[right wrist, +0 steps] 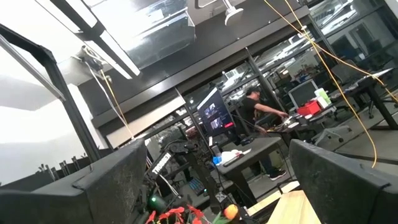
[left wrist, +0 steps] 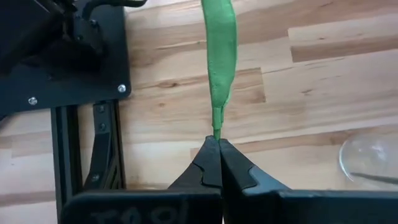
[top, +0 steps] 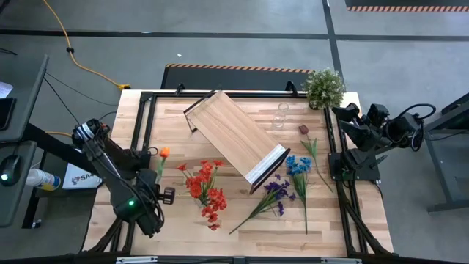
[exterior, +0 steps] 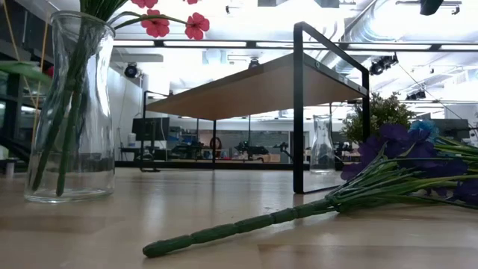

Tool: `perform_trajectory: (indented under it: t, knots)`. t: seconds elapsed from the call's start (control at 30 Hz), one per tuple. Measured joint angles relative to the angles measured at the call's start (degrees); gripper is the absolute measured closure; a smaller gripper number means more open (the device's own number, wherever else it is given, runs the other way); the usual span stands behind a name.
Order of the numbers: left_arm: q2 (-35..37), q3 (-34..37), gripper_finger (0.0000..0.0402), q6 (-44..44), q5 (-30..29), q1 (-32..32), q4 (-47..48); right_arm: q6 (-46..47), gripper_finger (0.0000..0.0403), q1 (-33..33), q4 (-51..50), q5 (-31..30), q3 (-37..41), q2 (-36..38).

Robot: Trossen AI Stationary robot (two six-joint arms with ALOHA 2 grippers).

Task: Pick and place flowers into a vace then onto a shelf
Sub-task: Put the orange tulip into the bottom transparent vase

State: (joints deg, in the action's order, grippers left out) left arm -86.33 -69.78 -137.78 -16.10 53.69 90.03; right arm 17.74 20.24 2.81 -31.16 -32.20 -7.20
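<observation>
The left gripper [left wrist: 219, 144] is at the bench's [top: 322, 227] left edge, fingers [left wrist: 200, 168] pinched tight on an orange flower's green stem [left wrist: 222, 56]. Red flowers [top: 205, 189] stand in a vase just beside it; purple [top: 275, 192] and blue [top: 299, 167] ones lie past the angled shelf [top: 233, 136]. The right gripper [right wrist: 211, 180] waits at the right edge, fingers wide apart and empty. A vase [exterior: 71, 104] shows in the low view, its flowers partly cut off.

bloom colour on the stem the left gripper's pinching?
Orange bloom, clearest in the high view; left gripper is shut on its green stalk.
</observation>
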Motion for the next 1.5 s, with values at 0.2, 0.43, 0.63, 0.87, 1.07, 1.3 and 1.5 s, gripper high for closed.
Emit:
perform_trajectory:
  t: [0.2,0.43,0.63,0.87,1.07,1.3,1.5]
  knots:
    - [-0.02,-1.9,0.0382,-0.32,-1.49,-0.03,0.0,-0.15,0.0022,0.01,0.0,0.02,-0.01,0.0]
    - [-0.16,-2.6,0.0382,-0.35,-1.41,0.0,0.0,-0.17,0.0022,0.01,0.0,0.04,0.01,0.01]
    - [-0.94,-1.03,0.0382,-0.59,-1.42,0.74,-0.02,-0.19,0.0022,0.01,-0.04,0.04,0.01,0.0]
    - [-1.0,1.71,0.0382,-0.98,-2.38,0.73,-0.07,0.09,0.0022,0.0,-0.28,0.19,0.0,0.0]
    - [-1.0,1.44,0.0382,-1.62,-13.45,0.84,-0.65,0.24,0.0022,0.01,-0.26,1.45,0.01,0.0]
    - [0.23,0.2,0.0382,-2.4,-15.32,3.09,-0.06,0.24,0.0022,0.01,0.02,1.44,-0.01,0.02]
    - [3.5,0.15,0.0382,-3.13,-15.51,5.59,0.15,0.24,0.0022,-0.01,0.02,1.42,0.01,0.0]
